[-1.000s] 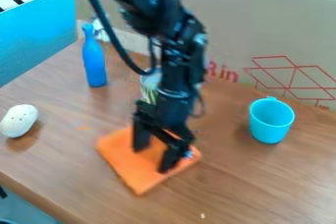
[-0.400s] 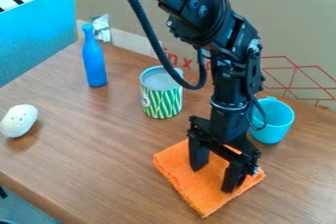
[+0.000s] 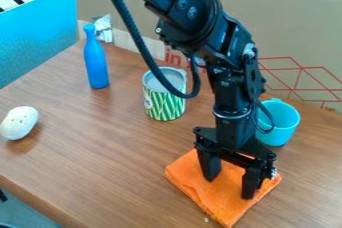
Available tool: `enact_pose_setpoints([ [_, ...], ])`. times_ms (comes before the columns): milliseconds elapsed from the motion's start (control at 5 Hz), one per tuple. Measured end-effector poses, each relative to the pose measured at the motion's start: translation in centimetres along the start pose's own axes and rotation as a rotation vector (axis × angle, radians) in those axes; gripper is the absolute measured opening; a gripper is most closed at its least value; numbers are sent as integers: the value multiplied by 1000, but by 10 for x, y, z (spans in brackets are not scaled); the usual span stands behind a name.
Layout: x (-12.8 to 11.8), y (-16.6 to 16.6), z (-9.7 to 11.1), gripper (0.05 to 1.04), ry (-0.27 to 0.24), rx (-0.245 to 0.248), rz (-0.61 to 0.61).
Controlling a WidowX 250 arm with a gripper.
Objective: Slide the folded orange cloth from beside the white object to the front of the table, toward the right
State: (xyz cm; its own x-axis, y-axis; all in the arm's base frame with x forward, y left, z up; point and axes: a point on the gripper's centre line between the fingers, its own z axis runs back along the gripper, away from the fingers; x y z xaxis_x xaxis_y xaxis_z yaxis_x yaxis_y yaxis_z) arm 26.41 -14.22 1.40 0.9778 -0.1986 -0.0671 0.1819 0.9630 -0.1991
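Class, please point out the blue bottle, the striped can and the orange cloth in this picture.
Blue bottle (image 3: 97,67): camera view, the middle of its body.
Striped can (image 3: 165,104): camera view, its patterned side.
Orange cloth (image 3: 224,204): camera view, its bare part near the front corner.

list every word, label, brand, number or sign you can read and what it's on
Red lettering on the cardboard panel: partly hidden by the arm, no whole word readable.
Small red mark low on the panel's right: too small to read.
Label on the green-striped can: too small to read.
Blue bottle, cup, orange cloth: no text seen.
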Motion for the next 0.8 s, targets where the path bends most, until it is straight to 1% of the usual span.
enact_pose_setpoints([
  [200,-7,0,7,1001,-12,2,55],
  [400,-21,13,13,1001,9,48,73],
  [600,-28,24,20,1001,44,122,44],
  [800,-29,24,40,1001,-1,177,9],
])
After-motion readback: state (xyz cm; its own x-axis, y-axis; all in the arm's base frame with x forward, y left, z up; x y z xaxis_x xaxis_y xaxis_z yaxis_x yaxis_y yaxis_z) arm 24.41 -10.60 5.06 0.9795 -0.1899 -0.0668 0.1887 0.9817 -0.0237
